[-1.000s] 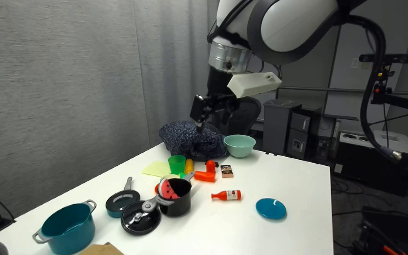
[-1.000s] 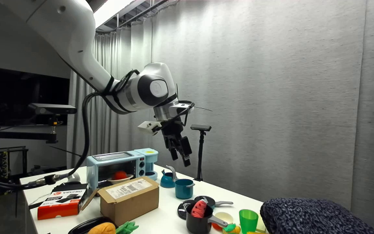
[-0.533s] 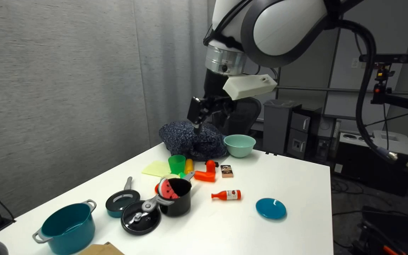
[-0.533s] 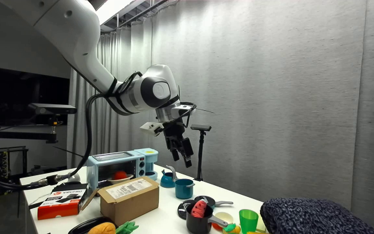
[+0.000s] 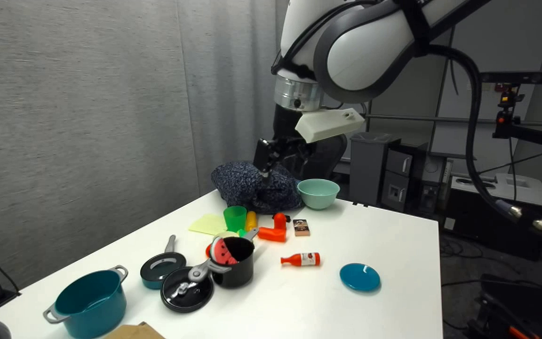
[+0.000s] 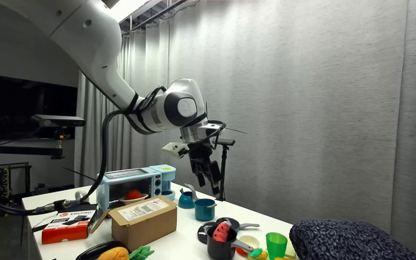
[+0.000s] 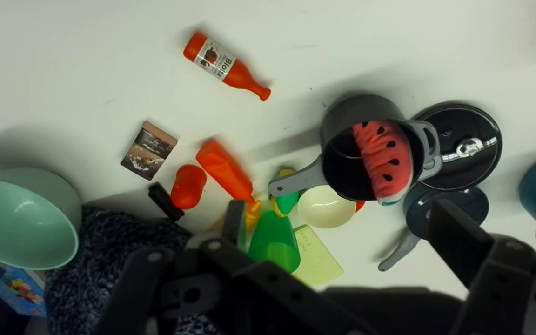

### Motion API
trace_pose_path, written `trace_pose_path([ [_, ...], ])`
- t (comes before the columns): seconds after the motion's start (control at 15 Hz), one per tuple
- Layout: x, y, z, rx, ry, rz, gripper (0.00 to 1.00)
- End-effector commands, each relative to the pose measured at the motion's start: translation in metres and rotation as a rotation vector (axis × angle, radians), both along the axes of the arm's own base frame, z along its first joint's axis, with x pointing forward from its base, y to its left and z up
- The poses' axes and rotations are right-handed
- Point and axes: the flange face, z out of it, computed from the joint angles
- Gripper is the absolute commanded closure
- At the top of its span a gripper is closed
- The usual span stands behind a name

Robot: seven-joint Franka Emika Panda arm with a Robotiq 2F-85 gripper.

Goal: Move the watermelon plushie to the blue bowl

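The watermelon plushie [image 5: 222, 252] is a red wedge with black seeds and a pale green rind. It leans inside a black saucepan [image 5: 239, 274], its top edge above the rim, as both exterior views show [image 6: 221, 232]. In the wrist view the plushie [image 7: 386, 158] lies in the saucepan's right part. The pale aqua bowl [image 5: 318, 201] stands at the table's far corner; it also shows at the left in the wrist view [image 7: 65, 195]. It is out of view in an exterior view. My gripper [image 7: 340, 221] is open and empty, high above the table [image 6: 208, 183].
A black lid [image 7: 470, 153], a small pan [image 7: 454, 209] and a teal pot [image 5: 93, 306] lie beside the saucepan. A green cup [image 7: 275, 242], red bottle [image 5: 301, 259] and blue disc [image 5: 360, 277] are on the table. A dark speckled mound [image 5: 252, 188] adjoins the bowl. A cardboard box [image 6: 150, 224] stands nearby.
My arm and open gripper have moved right and downward in an exterior view, nearer the saucepan. The plushie, saucepan and bowl have not moved.
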Motion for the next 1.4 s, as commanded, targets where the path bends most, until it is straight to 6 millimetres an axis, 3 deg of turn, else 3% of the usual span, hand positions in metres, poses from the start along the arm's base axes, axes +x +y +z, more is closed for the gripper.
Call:
trace_pose_path([
  [0.0,0.026,-0.004,-0.028,0.0,0.049,0.012,0.0],
  [0.4,0.061,0.006,-0.083,0.025,0.121,0.057,0.0],
  [0.73,0.088,0.01,-0.107,-0.045,0.086,-0.005,0.0],
  [1.0,0.09,0.031,-0.119,-0.031,0.122,0.012,0.0],
  [1.07,0.083,0.02,-0.121,-0.03,0.112,0.01,0.0],
  [1.33,0.085,0.032,-0.124,-0.031,0.114,0.026,0.0],
])
